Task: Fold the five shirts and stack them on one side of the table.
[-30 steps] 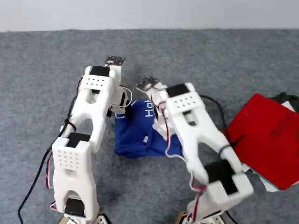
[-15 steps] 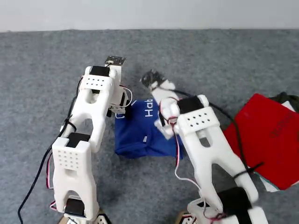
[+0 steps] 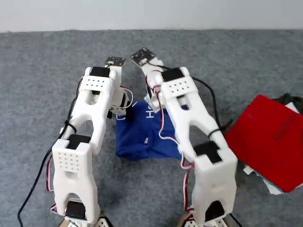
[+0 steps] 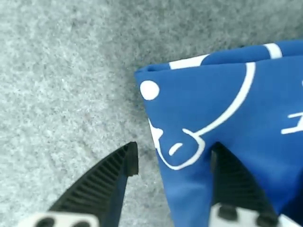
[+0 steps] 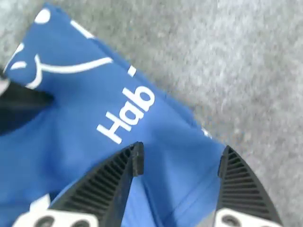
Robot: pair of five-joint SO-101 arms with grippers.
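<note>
The blue shirt point(image 3: 135, 132) sits by the middle of the table, between the two arms, its near hem rumpled and its far edge straighter; we judge it part-folded and not yet stacked; toward the table's right edge the red shirt point(image 3: 270, 137) tops a pile of other garments point(image 3: 273, 187), a flat square with pale and dark cloth poking out beneath. At the blue shirt's far left corner the left gripper point(image 4: 176, 152) hangs with fingers point(image 4: 108, 178) spread, one over bare table and the other over cloth, straddling the shirt's side edge; at the far right corner the right gripper point(image 5: 182, 152) hovers, fingers point(image 5: 112, 180) likewise spread, one above blue cloth, the other at or just past the shirt's side edge; neither pinches anything.

Risks, as we judge them: the corner shows two layers, so a shallow bite could take only the top one and peel the fold open; the left's outer finger could snag the table's nap; uneven lifting by the two arms would skew the fold; the right, with the shirt's side edge only just between its fingers, may merely pucker the cloth.

Materials: the shirt is soft, limp knit with smooth white printing, likely to slump; the table's covering is grey and fuzzy, offering friction; the fingers are black and ribbed, the arms white and hard.
</note>
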